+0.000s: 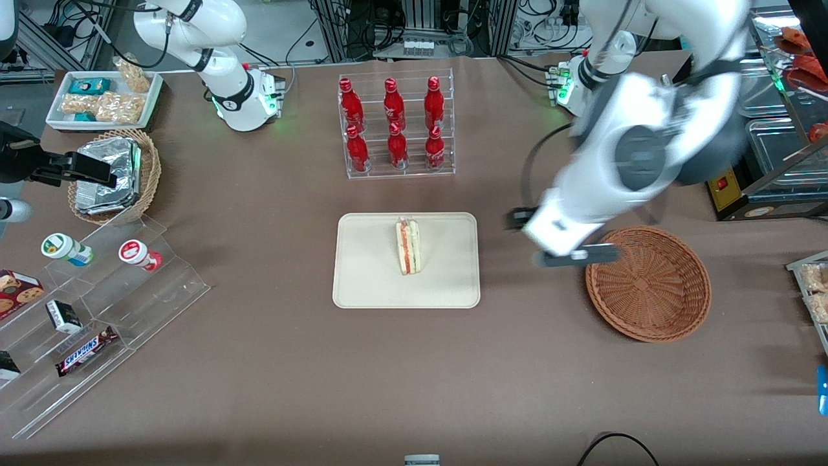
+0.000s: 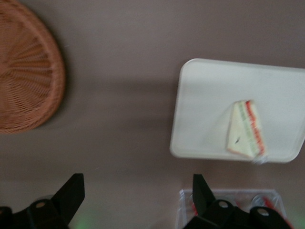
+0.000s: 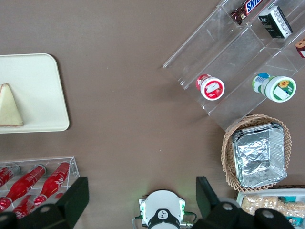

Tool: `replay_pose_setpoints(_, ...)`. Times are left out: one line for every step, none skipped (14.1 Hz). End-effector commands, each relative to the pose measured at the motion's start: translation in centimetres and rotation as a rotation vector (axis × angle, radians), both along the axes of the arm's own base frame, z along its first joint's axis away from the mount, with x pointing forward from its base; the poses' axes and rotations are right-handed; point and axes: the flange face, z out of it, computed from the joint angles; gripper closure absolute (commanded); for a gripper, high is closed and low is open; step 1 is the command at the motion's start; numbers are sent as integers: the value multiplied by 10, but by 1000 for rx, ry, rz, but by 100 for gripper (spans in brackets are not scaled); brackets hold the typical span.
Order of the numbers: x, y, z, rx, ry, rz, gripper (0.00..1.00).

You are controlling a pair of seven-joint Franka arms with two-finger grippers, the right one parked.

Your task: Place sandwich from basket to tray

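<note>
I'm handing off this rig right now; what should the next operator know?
Pincer: open, holding nothing, above the table between tray and basket, at the basket's rim.
Sandwich: on the tray, near its middle.
Basket: nothing in it.
Done: sandwich is on the tray and released.
Left: probably only parking the arm.

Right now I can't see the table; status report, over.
Tool open, empty, between tray and basket. Sandwich on tray. Basket empty. Nothing in the way.
</note>
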Motion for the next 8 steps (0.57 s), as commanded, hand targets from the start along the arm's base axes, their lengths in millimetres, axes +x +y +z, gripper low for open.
replay_pose_setpoints(-7, 72, 19, -22, 49, -27, 0)
replay_pose_setpoints(-5, 94, 23, -25, 55, -29, 0)
replay_pose_setpoints(-7, 116, 27, 7, 68, -29, 0)
replay_pose_setpoints(-9, 141, 32, 52, 78, -26, 0)
replay_pose_setpoints(-10, 157, 35, 64, 86, -51, 0)
replay_pose_setpoints(-12, 164, 37, 67, 100, -69, 0)
replay_pose_setpoints(-17, 177, 49, 63, 99, -68, 0)
replay_pose_setpoints(-20, 199, 56, 49, 99, -65, 0)
